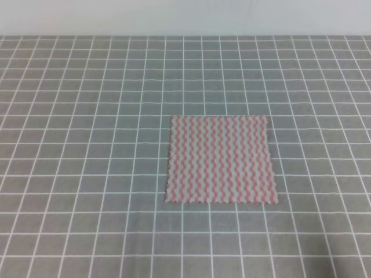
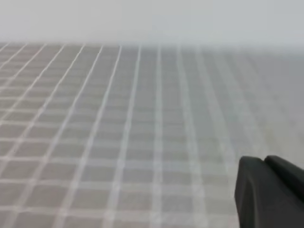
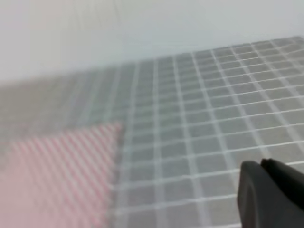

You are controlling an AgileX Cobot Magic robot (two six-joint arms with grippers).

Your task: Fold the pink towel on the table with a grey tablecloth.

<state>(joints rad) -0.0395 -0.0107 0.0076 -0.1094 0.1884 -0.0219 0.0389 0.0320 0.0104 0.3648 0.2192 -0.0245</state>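
Looking down from the high view, you see the pink towel (image 1: 220, 160) lying flat and unfolded on the table with a grey tablecloth (image 1: 87, 145), a little toward 4 o'clock from the middle of the frame. It is spread as a single layer with no crease showing, so I judge the fold is not yet begun.

Neither arm shows in the high view. In the left wrist view only a dark part of the left gripper (image 2: 270, 192) pokes in at 5 o'clock over bare grid; you cannot tell whether its fingers are spread or pressed together. The right gripper (image 3: 273, 192) shows the same way at 5 o'clock of its own view, and there too you cannot tell. It holds nothing visible.

The right wrist view catches the towel (image 3: 57, 175) at 8 o'clock, blurred, with one corner near the centre, so the right arm looks the closer one.

All four pinked edges lie in the open on the cloth. Grid cloth runs on every side, widest toward 9 o'clock, and the near edge at 6 o'clock has room before the frame ends. You can probably approach any corner without crowding.
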